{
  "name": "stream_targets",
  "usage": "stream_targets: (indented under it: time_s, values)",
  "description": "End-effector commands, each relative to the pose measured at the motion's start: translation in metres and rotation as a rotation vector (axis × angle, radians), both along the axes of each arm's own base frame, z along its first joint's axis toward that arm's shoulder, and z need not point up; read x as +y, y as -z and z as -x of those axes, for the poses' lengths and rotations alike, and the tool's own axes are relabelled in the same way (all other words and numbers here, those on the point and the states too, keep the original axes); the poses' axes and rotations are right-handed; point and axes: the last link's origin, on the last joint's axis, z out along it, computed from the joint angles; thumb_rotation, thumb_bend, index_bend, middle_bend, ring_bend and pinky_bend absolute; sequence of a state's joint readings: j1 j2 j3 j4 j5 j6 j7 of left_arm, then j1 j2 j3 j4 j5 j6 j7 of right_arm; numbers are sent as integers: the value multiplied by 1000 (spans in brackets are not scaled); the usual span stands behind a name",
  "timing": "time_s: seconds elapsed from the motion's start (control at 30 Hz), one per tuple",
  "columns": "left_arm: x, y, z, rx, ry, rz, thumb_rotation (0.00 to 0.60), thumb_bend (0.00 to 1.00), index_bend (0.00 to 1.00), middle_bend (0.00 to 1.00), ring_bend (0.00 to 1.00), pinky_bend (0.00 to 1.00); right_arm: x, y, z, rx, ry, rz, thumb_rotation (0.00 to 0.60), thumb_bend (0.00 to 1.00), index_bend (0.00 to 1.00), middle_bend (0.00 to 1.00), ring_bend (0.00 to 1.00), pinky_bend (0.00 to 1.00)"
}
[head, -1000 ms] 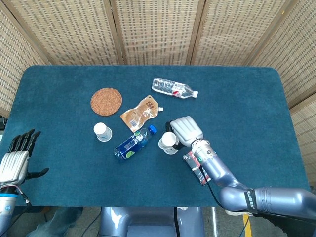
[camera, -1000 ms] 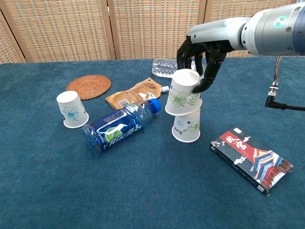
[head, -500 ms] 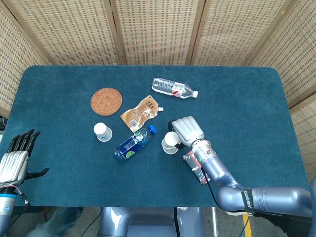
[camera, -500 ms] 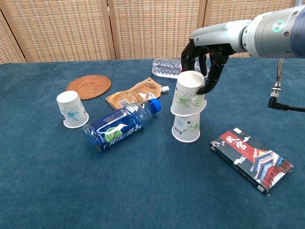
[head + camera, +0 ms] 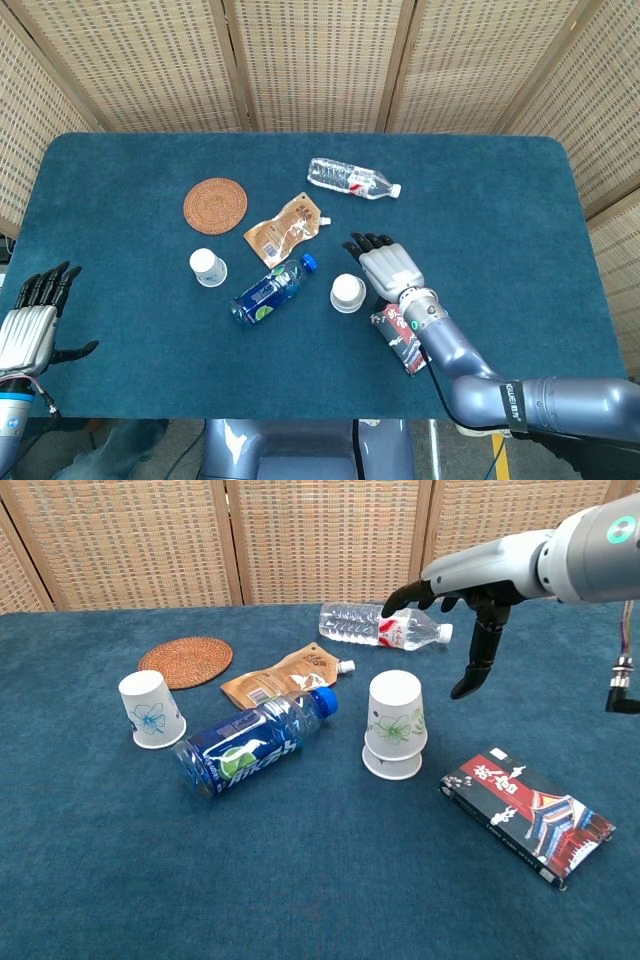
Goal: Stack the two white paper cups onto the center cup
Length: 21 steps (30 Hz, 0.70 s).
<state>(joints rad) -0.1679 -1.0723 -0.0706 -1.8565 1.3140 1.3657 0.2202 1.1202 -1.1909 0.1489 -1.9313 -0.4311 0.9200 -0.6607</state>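
Note:
Two white paper cups with flower prints stand upside down as one stack at the table's middle, the upper one seated over the lower. A third white cup stands upside down alone to the left. My right hand hovers open just right of and above the stack, fingers spread, touching nothing. My left hand hovers open at the table's near left edge, far from the cups.
A blue bottle lies left of the stack. A brown pouch, a round woven coaster and a clear bottle lie further back. A patterned flat box lies right of the stack.
My right hand let go of the upper cup, which dropped down snugly over the center cup. The hand then opened and drew away to the right.

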Motion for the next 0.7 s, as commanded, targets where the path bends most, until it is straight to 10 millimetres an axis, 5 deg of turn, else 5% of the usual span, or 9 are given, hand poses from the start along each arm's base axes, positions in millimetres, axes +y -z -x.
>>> stream_targets:
  time_s: [0.03,0.1,0.27,0.53,0.7]
  values:
    - [1,-1,1,-1,-3,-3,600,0,0,0,0,0,7,-12,6,4,-17,22,600,295,67,9,4,79]
    - [5,-2,2,-3,-5,-4,600,0,0,0,0,0,12,-27,17,22,-41,76,600,267,67,4,1,39]
    - [23,-5,1,26,37,-18,600,0,0,0,0,0,24,-58,69,41,-151,252,600,5,67,0,0,0]
    - [61,-4,-6,73,134,22,600,0,0,0,0,0,40,-76,132,48,-228,346,600,0,46,0,0,0]
    - [105,12,-33,117,286,133,600,0,0,0,0,0,69,-80,179,42,-201,368,600,0,45,0,0,0]
